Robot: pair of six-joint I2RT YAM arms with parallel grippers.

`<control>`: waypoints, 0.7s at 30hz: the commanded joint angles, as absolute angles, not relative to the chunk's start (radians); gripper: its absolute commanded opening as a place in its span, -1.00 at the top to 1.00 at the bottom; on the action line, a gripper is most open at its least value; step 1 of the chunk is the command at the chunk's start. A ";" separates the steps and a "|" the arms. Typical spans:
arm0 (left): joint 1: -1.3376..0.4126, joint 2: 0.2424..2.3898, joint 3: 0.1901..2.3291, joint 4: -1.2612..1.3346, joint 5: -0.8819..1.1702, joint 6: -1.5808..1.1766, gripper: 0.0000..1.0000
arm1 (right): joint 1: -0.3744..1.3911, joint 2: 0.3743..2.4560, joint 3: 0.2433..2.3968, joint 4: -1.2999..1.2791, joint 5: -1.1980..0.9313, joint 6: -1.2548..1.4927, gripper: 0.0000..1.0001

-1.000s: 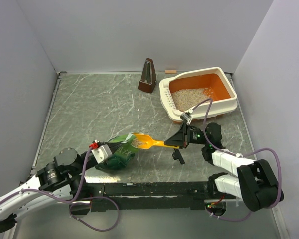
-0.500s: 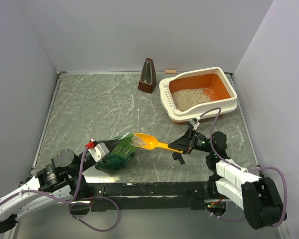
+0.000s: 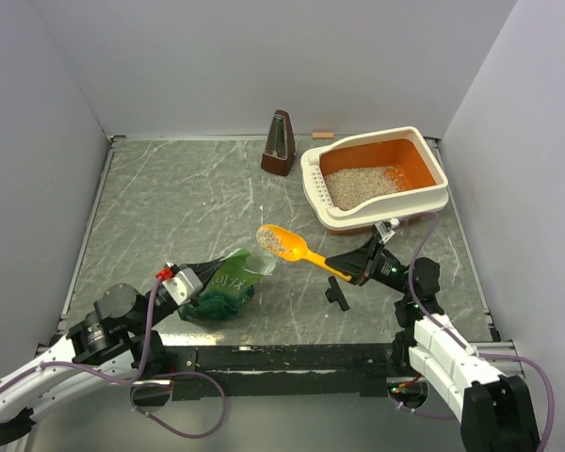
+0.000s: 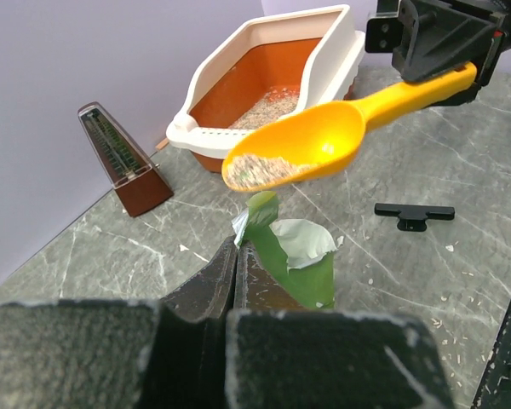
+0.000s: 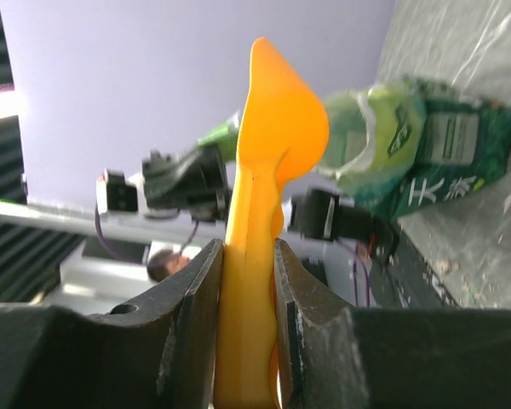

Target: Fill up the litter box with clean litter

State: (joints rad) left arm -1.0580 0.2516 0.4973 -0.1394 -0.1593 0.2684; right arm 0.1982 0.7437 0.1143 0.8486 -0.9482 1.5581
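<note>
The litter box (image 3: 331,200) stands at the back right, cream outside and orange inside, with pale clean litter (image 3: 360,183) spread in it; it also shows in the left wrist view (image 4: 220,77). My right gripper (image 3: 351,266) is shut on the handle of an orange scoop (image 3: 292,248), whose bowl holds litter (image 4: 260,169) and hangs in the air above the open mouth of a green bag (image 3: 224,286). The scoop fills the middle of the right wrist view (image 5: 254,221). My left gripper (image 3: 184,280) is shut on the edge of the green bag (image 4: 289,264) and holds it open.
A brown metronome (image 3: 280,144) stands near the back wall, left of the litter box. A small black T-shaped part (image 3: 337,298) lies on the table by the right gripper. Spilled granules dot the table near the front edge. White walls close in the left, back and right sides.
My right gripper has lifted the filled scoop out of the bag mouth and raised it up and back toward the litter box. The right arm has moved only a little. The left gripper keeps holding the bag.
</note>
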 commanded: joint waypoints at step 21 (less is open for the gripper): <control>-1.029 0.149 0.434 -0.045 -0.049 0.222 0.99 | 0.019 0.819 0.342 0.643 -0.373 1.508 1.00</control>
